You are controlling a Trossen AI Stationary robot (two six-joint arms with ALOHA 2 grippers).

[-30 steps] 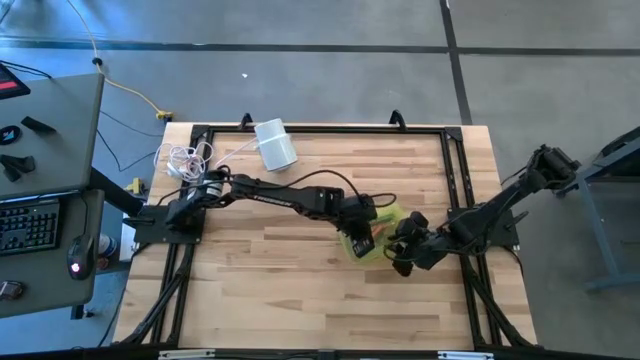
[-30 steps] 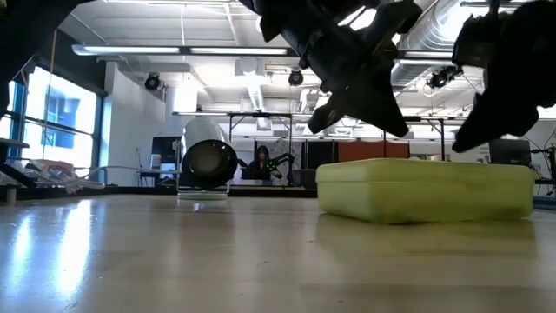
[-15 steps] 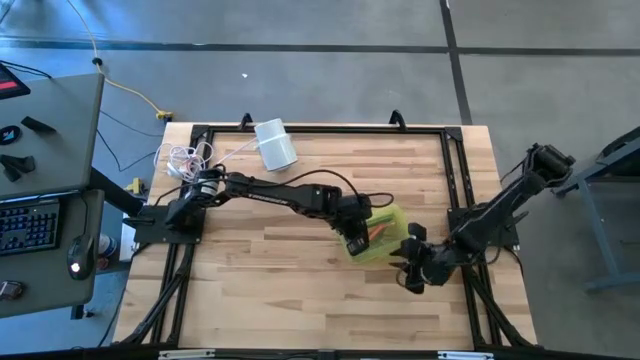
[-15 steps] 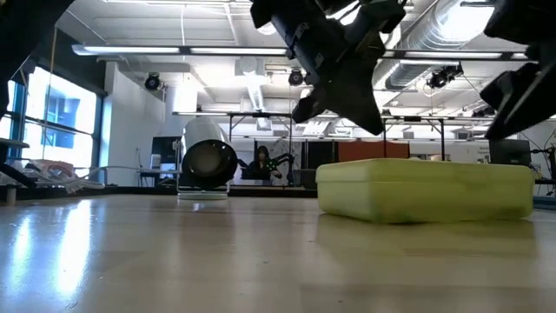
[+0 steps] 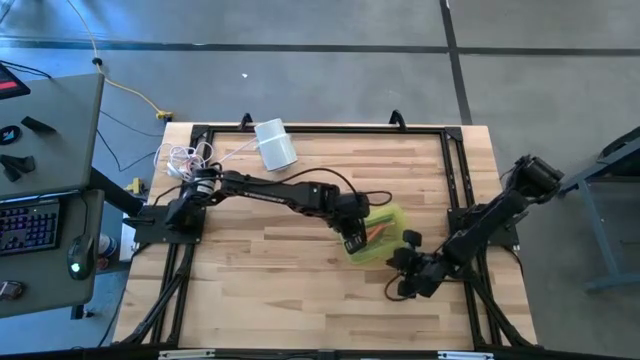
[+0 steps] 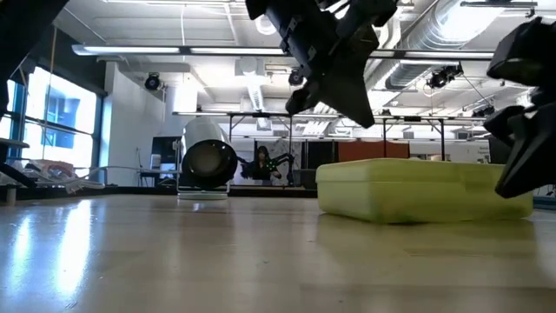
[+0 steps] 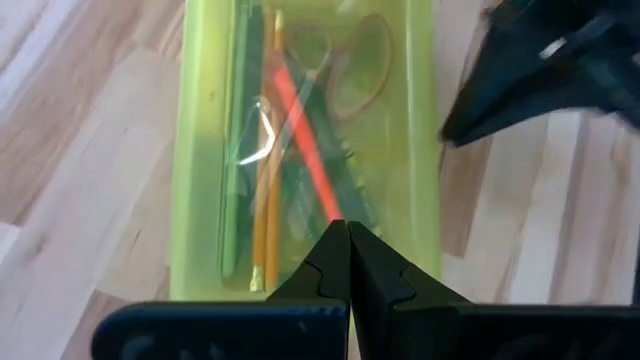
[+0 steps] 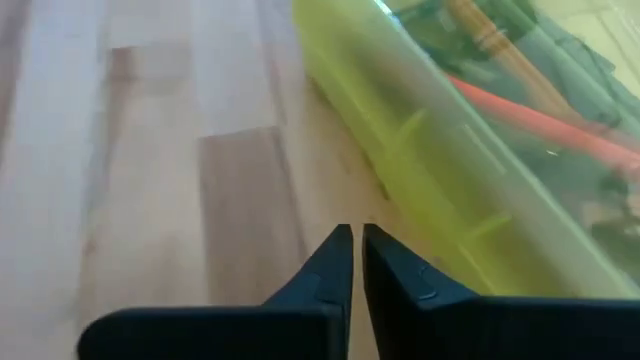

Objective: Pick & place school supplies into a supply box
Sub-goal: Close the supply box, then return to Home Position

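The supply box [image 5: 380, 235] [image 6: 426, 189] lies shut and flat on the wooden table, right of centre. Through its translucent lid [image 7: 305, 140] the school supplies show: a red pen [image 7: 305, 140], yellow and green pencils [image 7: 250, 200] and the loops of scissors [image 7: 350, 60]. My left gripper [image 7: 348, 240] [image 6: 365, 113] hangs shut a little above the lid. My right gripper [image 8: 357, 240] [image 5: 402, 282] is shut and holds nothing. It stands low over the table beside the box's near right side [image 8: 420, 150].
A white cylinder [image 5: 276, 143] [image 6: 208, 165] lies on its side at the far left of the table, a coiled white cord [image 5: 185, 158] beside it. A black frame [image 5: 320, 130] runs round the table. Bare wood [image 5: 280, 290] lies near and left of the box.
My right gripper has drawn back from the box toward the table's near edge and come lower. My left gripper has drifted slightly toward the table's left, staying above the lid. The box has not moved.
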